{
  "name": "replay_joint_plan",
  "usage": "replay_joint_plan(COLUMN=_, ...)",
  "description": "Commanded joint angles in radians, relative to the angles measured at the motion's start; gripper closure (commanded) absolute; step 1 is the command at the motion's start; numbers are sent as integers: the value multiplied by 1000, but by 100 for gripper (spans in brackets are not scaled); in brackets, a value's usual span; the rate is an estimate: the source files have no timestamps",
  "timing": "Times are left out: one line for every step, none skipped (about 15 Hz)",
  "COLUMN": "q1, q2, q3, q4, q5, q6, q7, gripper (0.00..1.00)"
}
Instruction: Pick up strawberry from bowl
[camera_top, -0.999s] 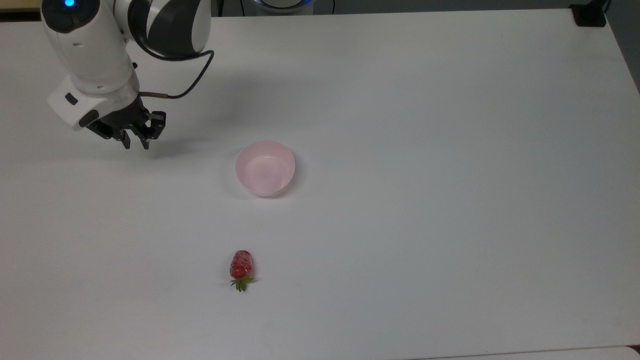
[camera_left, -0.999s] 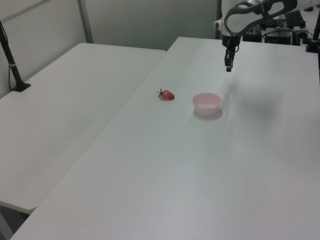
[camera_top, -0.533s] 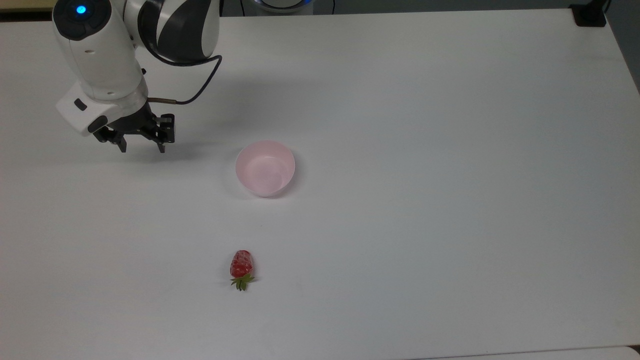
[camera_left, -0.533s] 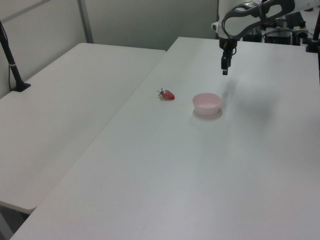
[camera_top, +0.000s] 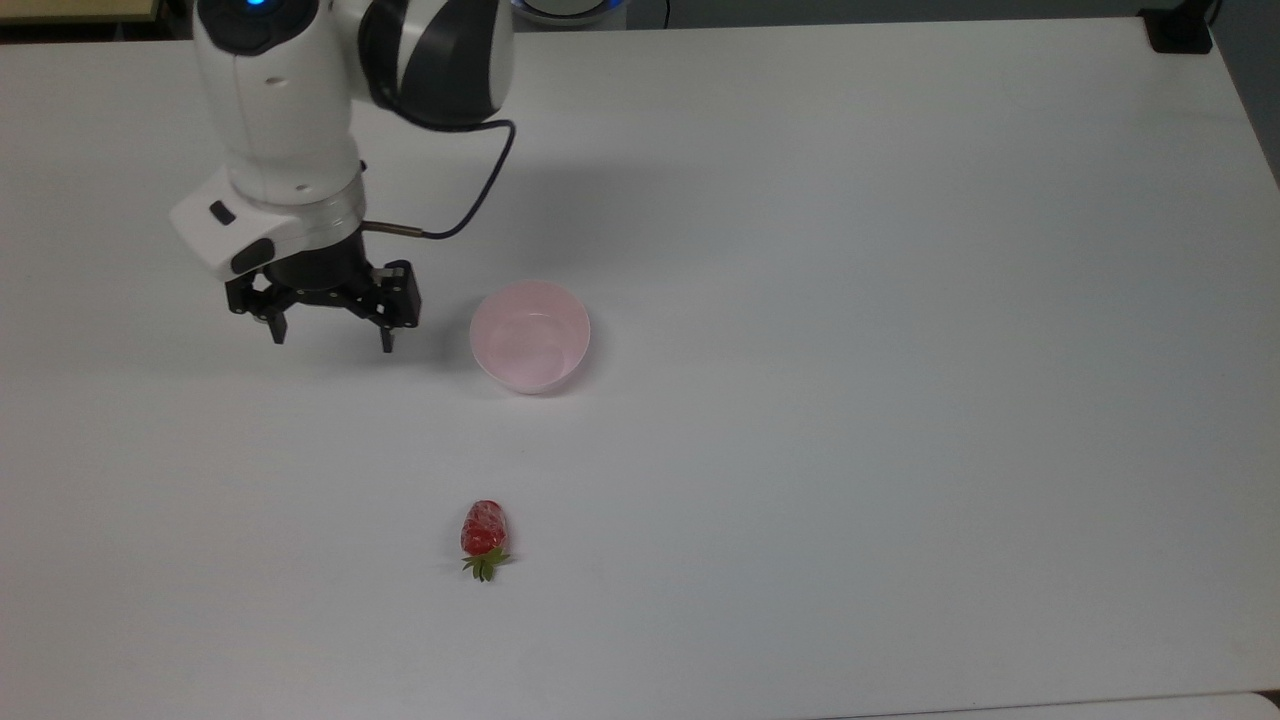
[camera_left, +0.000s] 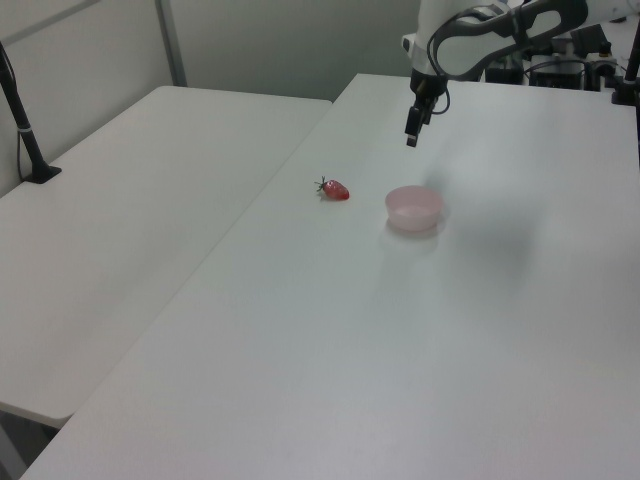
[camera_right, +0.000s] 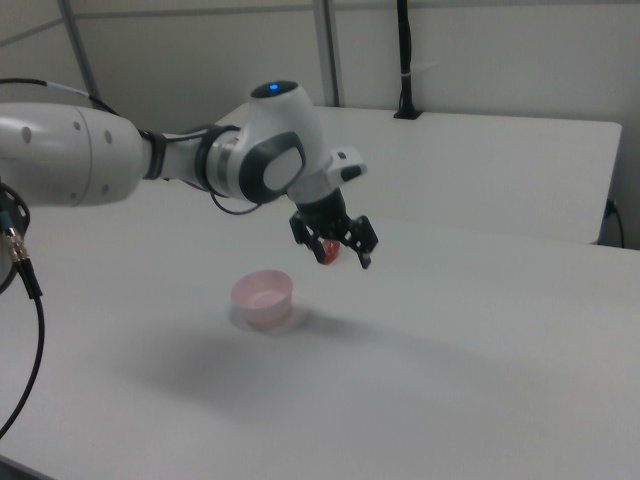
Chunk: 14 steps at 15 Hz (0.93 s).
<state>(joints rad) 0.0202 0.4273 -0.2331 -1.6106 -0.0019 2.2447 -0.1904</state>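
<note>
The strawberry (camera_top: 483, 530) lay on the desk (camera_top: 900, 400) outside the bowl (camera_top: 530, 335), long axis toward it, leafy cap toward the near edge. The gripper (camera_top: 330, 335) hung jaws wide, empty.

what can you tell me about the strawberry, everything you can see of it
The strawberry is small, glossy and red with a green leafy cap. It lies on its side on the white table, not in the pink bowl, which is empty. In the top view its cap points toward the bottom edge and it sits well below the bowl. In the left view it lies to the bowl's left, cap pointing left. Nothing touches it but the table; the open tool hangs apart from it.
</note>
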Motion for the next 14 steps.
replay_joint_plan(q1=58, q2=-161, q3=15, q4=-17, q5=2, q6=-226, q7=54, gripper=0)
replay_joint_plan(q1=63, q2=-206, q3=49, q4=-17, q5=-6, q6=-297, q7=81, gripper=0)
replay_joint_plan(q1=61, q2=-241, q3=92, q4=-15, q5=-33, q6=-354, q7=130, gripper=0)
replay_joint_plan(q1=60, q2=-267, q3=128, q4=-15, q5=-71, q6=-408, q7=196, gripper=0)
replay_joint_plan(q1=60, q2=-287, q3=161, q4=-17, q5=-102, q6=-454, q7=248, gripper=0)
replay_joint_plan(q1=55, q2=-330, q3=194, q4=-26, q5=-112, q6=-506, q7=259, gripper=0)
replay_joint_plan(q1=53, q2=-352, q3=202, q4=-32, q5=-104, q6=-531, q7=259, gripper=0)
replay_joint_plan(q1=58, q2=-369, q3=208, q4=-37, q5=-102, q6=-546, q7=272, gripper=0)
replay_joint_plan(q1=60, q2=-374, q3=221, q4=-37, q5=-102, q6=-560, q7=273, gripper=0)
replay_joint_plan(q1=58, q2=-374, q3=230, q4=-37, q5=-99, q6=-565, q7=275, gripper=0)
replay_joint_plan(q1=60, q2=-372, q3=232, q4=-40, q5=-99, q6=-563, q7=278, gripper=0)
replay_joint_plan(q1=57, q2=-372, q3=232, q4=-43, q5=-99, q6=-559, q7=276, gripper=0)
replay_joint_plan(q1=54, q2=-372, q3=232, q4=-42, q5=-99, q6=-557, q7=275, gripper=0)
replay_joint_plan(q1=52, q2=-372, q3=232, q4=-41, q5=-98, q6=-556, q7=270, gripper=0)
